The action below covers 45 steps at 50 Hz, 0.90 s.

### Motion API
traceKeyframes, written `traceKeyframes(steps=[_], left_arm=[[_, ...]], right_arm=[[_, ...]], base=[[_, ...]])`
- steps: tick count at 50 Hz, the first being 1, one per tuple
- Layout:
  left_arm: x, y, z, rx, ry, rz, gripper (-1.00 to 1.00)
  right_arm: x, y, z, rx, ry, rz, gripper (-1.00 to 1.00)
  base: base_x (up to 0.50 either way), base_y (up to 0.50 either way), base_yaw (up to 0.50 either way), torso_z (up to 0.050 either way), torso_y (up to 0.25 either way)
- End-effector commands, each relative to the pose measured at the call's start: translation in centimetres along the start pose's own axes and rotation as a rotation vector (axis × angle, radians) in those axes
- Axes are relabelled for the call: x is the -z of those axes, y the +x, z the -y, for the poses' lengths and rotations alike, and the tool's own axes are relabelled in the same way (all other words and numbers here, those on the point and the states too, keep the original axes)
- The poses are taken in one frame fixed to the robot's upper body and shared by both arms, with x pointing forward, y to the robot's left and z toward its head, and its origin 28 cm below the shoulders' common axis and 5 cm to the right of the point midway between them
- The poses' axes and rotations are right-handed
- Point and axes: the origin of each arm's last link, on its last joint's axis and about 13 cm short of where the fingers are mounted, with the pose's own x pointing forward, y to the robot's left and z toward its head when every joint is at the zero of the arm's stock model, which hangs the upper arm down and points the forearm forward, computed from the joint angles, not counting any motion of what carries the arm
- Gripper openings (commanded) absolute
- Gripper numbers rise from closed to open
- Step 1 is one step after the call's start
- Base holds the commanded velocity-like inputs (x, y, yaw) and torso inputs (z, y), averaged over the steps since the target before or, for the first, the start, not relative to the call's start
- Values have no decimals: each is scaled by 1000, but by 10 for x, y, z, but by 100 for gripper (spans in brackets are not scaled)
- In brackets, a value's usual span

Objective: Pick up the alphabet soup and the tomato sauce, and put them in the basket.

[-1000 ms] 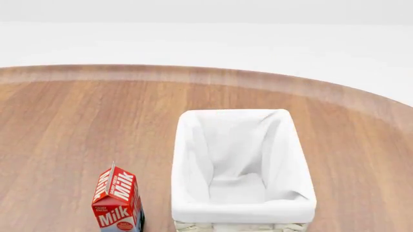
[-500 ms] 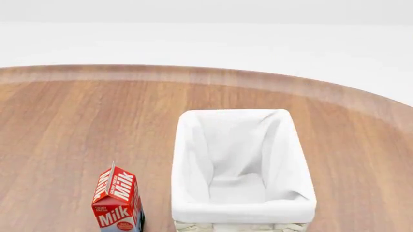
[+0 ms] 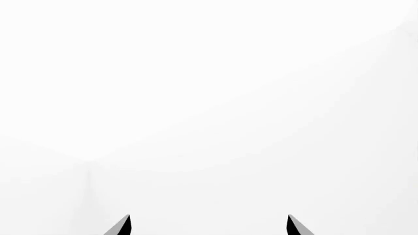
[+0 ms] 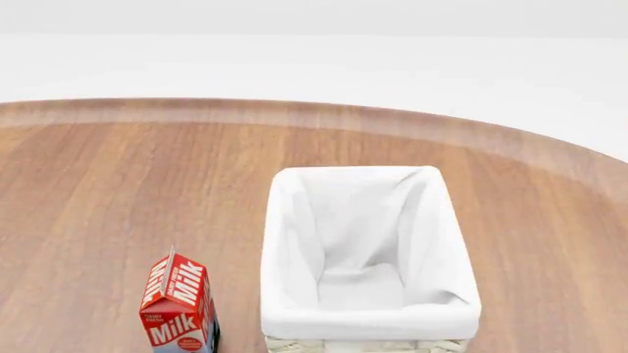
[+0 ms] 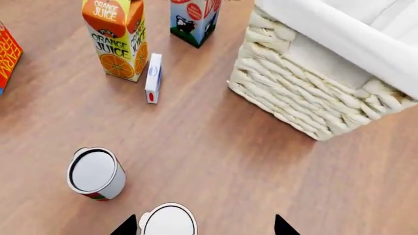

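The basket [image 4: 368, 321], cream wicker with a white cloth lining, stands on the wooden table at the near middle of the head view; its woven wall [image 5: 307, 93] also shows in the right wrist view. The tomato sauce [image 5: 96, 174], a can with a silvery top and a red-and-green label edge, stands upright on the table. A second can [image 5: 168, 221] shows only its white top, so I cannot tell whether it is the alphabet soup. My right gripper [image 5: 205, 227] hangs open above that can. My left gripper [image 3: 207, 226] is open against blank white. Neither gripper shows in the head view.
A milk carton [image 4: 179, 305] stands left of the basket. The right wrist view also shows an orange juice carton [image 5: 116, 39], a small white box [image 5: 152, 78] beside it, and an orange-red box [image 5: 7, 56] at the frame's edge. The round table's far edge [image 4: 393, 121] curves behind.
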Motion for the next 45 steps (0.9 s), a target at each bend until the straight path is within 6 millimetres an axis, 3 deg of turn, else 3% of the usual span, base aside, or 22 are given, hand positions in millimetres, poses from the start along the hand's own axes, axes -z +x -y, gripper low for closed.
traceKeyframes(steps=[1,45], left_arm=[[1,-2,0,-1,-2,-2,100],[2,-5,1,-1,-8,-13,100]], right_arm=[[6,4,-7,-13,-52,13,100],[27,36,-18,-66,23,-21,100]], base=[[0,0,0,0,0],[0,0,0,0,0]])
